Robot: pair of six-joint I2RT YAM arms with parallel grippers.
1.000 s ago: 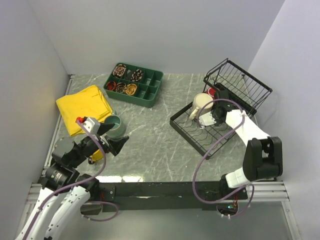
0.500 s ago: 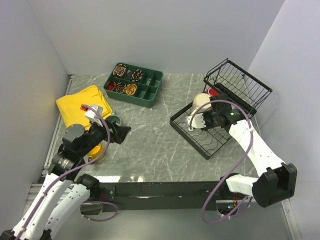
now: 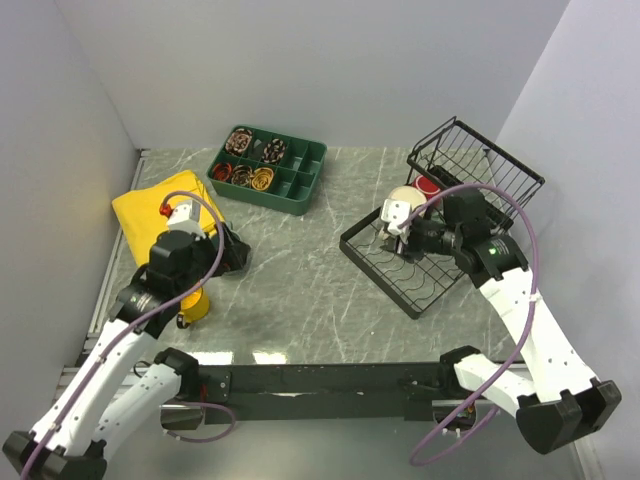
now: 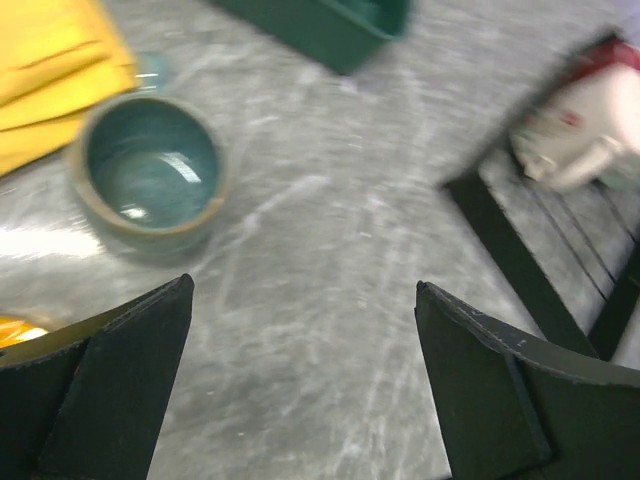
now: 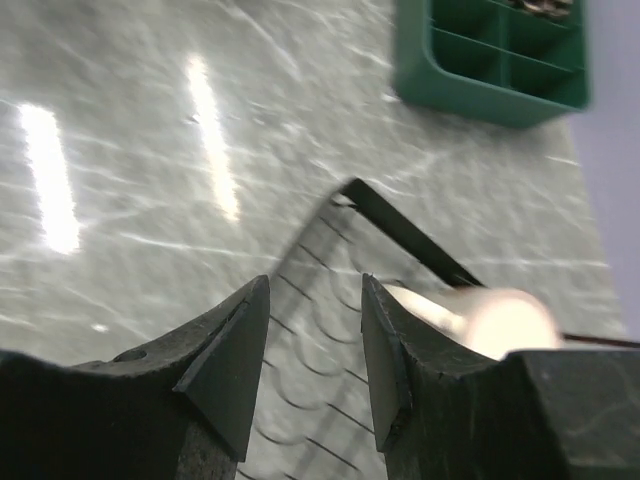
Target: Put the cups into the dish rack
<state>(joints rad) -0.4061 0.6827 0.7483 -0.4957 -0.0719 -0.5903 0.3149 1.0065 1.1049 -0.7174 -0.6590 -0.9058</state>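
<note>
A grey-green mug (image 4: pixel 150 175) with a teal inside stands upright on the table beside the yellow cloth; in the top view my left arm covers it. My left gripper (image 4: pixel 303 290) (image 3: pixel 236 254) hangs open just short of that mug, empty. A yellow mug (image 3: pixel 195 305) stands under the left arm. The cream mug (image 3: pixel 400 208) (image 5: pixel 492 322) lies on the flat base of the black dish rack (image 3: pixel 405 285). A red mug (image 3: pixel 428 186) sits at the rack's basket end. My right gripper (image 3: pixel 408 238) (image 5: pixel 315 285) is open above the rack base, with the cream mug just outside its right finger.
A dark green compartment tray (image 3: pixel 270 170) with small items stands at the back. A folded yellow cloth (image 3: pixel 160 205) lies at the left. The rack's raised wire basket (image 3: pixel 485 170) stands near the right wall. Walls close in the table on three sides.
My right gripper's jaws have widened and come off the cream mug, which now lies on the rack. The left arm has swung in over the grey-green mug, still open.
</note>
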